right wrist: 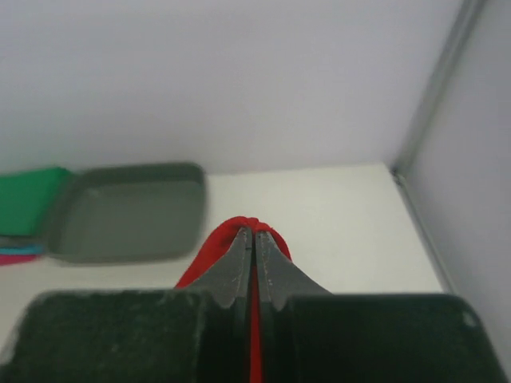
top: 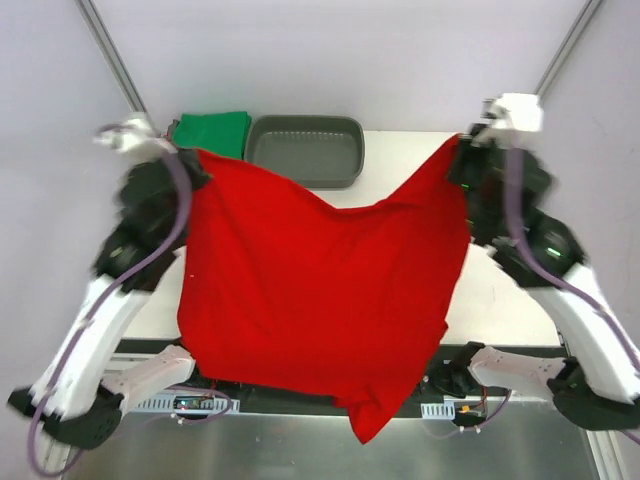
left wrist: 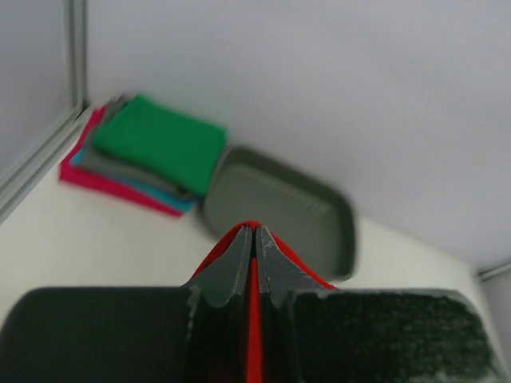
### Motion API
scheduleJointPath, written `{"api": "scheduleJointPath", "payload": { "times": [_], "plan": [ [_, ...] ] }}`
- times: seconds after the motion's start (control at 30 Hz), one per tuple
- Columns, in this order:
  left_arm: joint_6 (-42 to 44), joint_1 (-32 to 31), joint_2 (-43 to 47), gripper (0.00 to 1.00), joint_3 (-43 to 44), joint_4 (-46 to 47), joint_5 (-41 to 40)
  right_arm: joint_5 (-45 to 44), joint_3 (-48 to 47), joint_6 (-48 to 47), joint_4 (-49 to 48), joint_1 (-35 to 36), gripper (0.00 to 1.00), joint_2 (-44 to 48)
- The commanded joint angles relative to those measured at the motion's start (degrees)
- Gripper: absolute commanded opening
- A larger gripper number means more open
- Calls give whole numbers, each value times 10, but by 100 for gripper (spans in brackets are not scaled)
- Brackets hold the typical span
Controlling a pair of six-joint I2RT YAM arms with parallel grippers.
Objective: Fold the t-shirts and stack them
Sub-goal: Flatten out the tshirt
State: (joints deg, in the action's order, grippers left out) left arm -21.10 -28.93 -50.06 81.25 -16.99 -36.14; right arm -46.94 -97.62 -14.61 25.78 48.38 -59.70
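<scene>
Top external: red shirt (top: 320, 290) is being held stretched left-to-right, one corner being pinched in each arm's jaws; folded stack (top: 210, 133) lying nearer the left arm (top: 105, 305).

One red t-shirt (top: 320, 290), four folded t-shirts (left wrist: 156, 148), one tub (top: 305, 150), two grippers (left wrist: 254, 233) (right wrist: 254, 234)

Top cam overhead, looks down — wrist cams close, share tub (top: 305, 150).
</scene>
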Motion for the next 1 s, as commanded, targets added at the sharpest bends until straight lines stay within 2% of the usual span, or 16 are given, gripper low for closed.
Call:
{"api": "scheduleJointPath", "payload": {
  "times": [0.0, 0.1, 0.2, 0.27, 0.43, 0.63, 0.97],
  "plan": [
    [-19, 43, -98, 0, -112, 59, -39, 13, 116, 63, -56, -125, 0, -48],
    [-60, 107, -197, 0, -134, 78, 68, 101, 178, 129, -73, -198, 0, -101],
    [-70, 135, -336, 0, -112, 89, 80, 154, 198, 160, -105, -237, 0, -185],
    [-66, 149, -417, 0, -83, 88, 102, 178, 179, 168, -107, -256, 0, -250],
    [-68, 172, -541, 0, -24, 88, 118, 215, 115, 184, -94, -284, 0, -392],
    [-76, 193, -601, 0, 4, 88, 154, 229, 70, 206, -96, -295, 0, -490],
    [-74, 208, -643, 0, 33, 88, 176, 229, 20, 218, -106, -303, 0, -557]
  ]
}}
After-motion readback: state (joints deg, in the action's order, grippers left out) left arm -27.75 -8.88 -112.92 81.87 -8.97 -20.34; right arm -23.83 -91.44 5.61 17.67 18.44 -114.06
